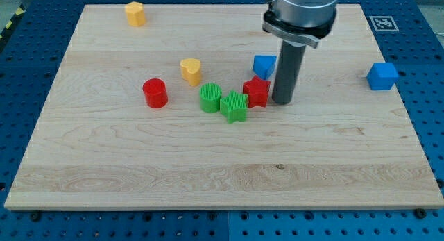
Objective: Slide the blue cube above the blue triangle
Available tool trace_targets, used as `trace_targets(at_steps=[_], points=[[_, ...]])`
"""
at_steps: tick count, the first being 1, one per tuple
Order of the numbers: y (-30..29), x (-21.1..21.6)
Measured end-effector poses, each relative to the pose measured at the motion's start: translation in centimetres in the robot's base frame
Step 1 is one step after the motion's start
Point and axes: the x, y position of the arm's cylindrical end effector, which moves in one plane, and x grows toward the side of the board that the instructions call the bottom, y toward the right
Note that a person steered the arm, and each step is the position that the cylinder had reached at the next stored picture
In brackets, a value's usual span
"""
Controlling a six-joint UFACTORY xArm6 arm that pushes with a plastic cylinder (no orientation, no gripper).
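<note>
The blue cube (382, 76) sits at the view's right edge of the wooden board (139, 164). A smaller blue block, the blue triangle (263, 65), lies near the board's middle top, just left of the rod. My tip (282, 101) rests on the board just right of the red star (257, 92) and just below-right of the blue triangle. The blue cube is far to the right of my tip.
A green star (234, 106) and a green cylinder (210, 98) lie left of the red star. A yellow heart (191, 71) and a red cylinder (155, 93) lie further left. Another yellow block (135, 13) sits at the top left.
</note>
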Motion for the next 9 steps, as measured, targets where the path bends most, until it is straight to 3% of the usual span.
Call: trace_targets(at_steps=[1,3,5,7,9], points=[[8.7,1.3],[23.6,-0.9],[21.7,-3.2],[14.2,-4.2],[12.7,-8.8]])
